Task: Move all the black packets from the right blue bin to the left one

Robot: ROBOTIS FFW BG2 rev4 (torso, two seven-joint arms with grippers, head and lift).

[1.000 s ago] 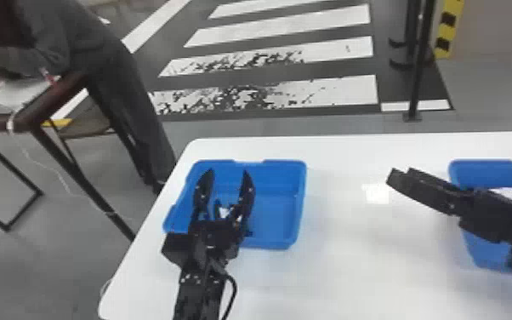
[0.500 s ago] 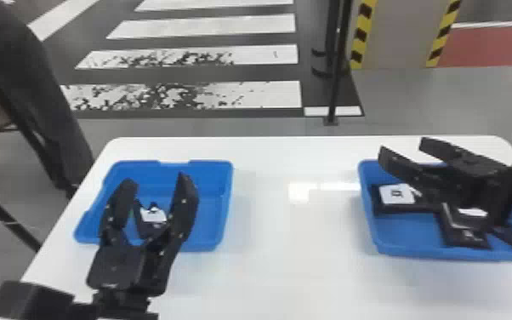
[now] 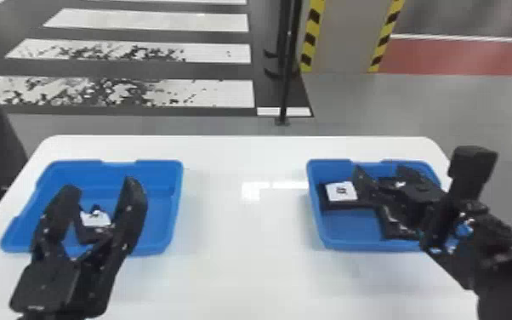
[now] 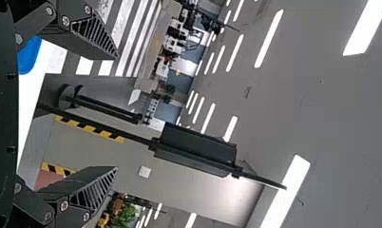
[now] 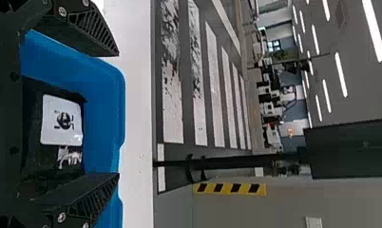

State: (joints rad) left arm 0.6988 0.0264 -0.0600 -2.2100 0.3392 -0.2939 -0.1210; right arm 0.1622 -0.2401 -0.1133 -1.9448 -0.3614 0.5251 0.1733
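In the head view, your left gripper (image 3: 101, 185) hangs over the left blue bin (image 3: 158, 225), which holds a black packet (image 3: 95, 218); your right gripper (image 3: 382, 173) hangs over the right blue bin (image 3: 348, 244), home to two black packets (image 3: 341, 191). The left wrist view frames your left gripper (image 4: 117, 113), fingers wide apart. In the right wrist view, your right gripper (image 5: 119, 114) parts its fingers too.

A white-labelled black packet (image 3: 95, 219) lies in the left blue bin (image 3: 162, 217), a similar packet (image 3: 341, 192) beside a darker packet (image 3: 395, 230) in the right bin (image 3: 346, 244).
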